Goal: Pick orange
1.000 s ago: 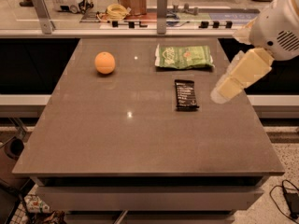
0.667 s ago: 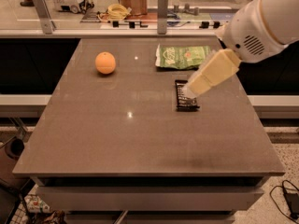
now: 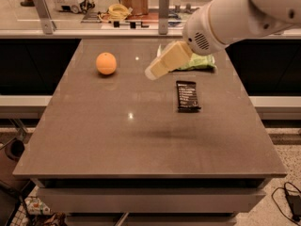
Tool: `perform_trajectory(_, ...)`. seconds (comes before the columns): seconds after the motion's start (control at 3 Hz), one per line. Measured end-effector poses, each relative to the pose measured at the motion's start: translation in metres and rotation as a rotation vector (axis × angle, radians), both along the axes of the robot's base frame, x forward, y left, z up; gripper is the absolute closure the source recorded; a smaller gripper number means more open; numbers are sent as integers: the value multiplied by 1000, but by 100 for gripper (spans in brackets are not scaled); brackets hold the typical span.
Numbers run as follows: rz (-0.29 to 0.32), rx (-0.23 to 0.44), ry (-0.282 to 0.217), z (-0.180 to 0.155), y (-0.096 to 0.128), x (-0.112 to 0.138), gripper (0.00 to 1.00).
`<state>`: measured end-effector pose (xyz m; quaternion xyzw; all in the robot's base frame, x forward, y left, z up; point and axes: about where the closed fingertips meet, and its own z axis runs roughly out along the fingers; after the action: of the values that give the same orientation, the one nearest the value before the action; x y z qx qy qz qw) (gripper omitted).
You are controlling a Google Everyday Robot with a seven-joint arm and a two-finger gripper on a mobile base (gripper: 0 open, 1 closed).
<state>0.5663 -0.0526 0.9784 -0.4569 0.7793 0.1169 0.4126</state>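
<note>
The orange is a small round fruit resting on the brown table at the far left. My gripper is at the end of the white arm that reaches in from the upper right. It hangs above the table's middle rear, to the right of the orange and well apart from it. It holds nothing that I can see.
A green snack bag lies at the far right of the table, partly hidden behind the arm. A black snack bar lies in front of it. A counter with a glass panel and clutter runs along behind the table.
The arm has swung left across the table, from its right edge over the black bar toward the middle rear, closer to the orange. The objects have not moved.
</note>
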Motion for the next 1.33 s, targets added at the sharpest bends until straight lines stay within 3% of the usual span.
perform_trajectory(0.67, 16, 9, 74, -43, 64, 55, 0)
perform_trajectory(1.33, 36, 6, 78, -46, 73, 59, 0)
